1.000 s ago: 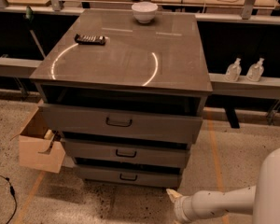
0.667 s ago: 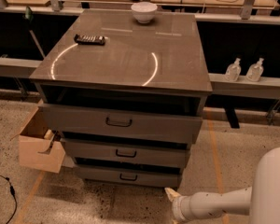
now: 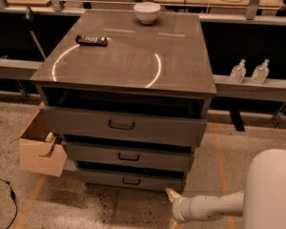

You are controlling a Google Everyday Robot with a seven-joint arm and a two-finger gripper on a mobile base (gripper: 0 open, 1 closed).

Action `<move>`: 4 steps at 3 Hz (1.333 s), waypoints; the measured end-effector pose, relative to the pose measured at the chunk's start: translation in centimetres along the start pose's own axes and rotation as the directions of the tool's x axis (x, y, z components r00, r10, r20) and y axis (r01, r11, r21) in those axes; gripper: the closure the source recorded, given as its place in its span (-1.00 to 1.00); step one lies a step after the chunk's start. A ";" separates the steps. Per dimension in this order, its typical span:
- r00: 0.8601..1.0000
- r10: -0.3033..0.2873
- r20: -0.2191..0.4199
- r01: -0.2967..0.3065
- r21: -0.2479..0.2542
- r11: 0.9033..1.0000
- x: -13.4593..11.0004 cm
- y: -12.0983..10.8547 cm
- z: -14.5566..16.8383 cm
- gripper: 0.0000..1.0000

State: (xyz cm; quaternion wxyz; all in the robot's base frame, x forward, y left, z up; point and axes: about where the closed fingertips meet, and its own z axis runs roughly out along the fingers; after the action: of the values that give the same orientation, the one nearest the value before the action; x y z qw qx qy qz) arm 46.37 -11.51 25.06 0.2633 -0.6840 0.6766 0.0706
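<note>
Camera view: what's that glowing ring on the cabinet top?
In the camera view, the ring is glare, likely an overhead light mirrored on the glossy cabinet top; the open top drawer lies in deep shadow; the pincer sits low, by the bottom drawer.

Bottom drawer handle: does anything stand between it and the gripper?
Nothing visible does. The gripper is low, just right of the bottom drawer handle, near the cabinet front corner; the drawer's front panel shows between them.
</note>
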 end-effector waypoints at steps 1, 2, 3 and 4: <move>1.000 -0.025 -0.001 0.025 0.033 0.999 0.1 -1.6 2.2 -1.00; 0.999 -0.040 -0.013 0.041 0.047 0.998 0.6 -3.5 3.5 -1.00; 0.998 -0.053 -0.034 0.055 0.062 0.997 1.6 -5.8 5.0 -1.00; 0.997 -0.066 -0.044 0.069 0.069 0.995 1.9 -7.5 5.9 -1.00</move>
State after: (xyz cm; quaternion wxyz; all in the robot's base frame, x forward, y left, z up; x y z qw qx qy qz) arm 55.25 -10.94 21.18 0.2753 -0.6980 0.6607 0.0234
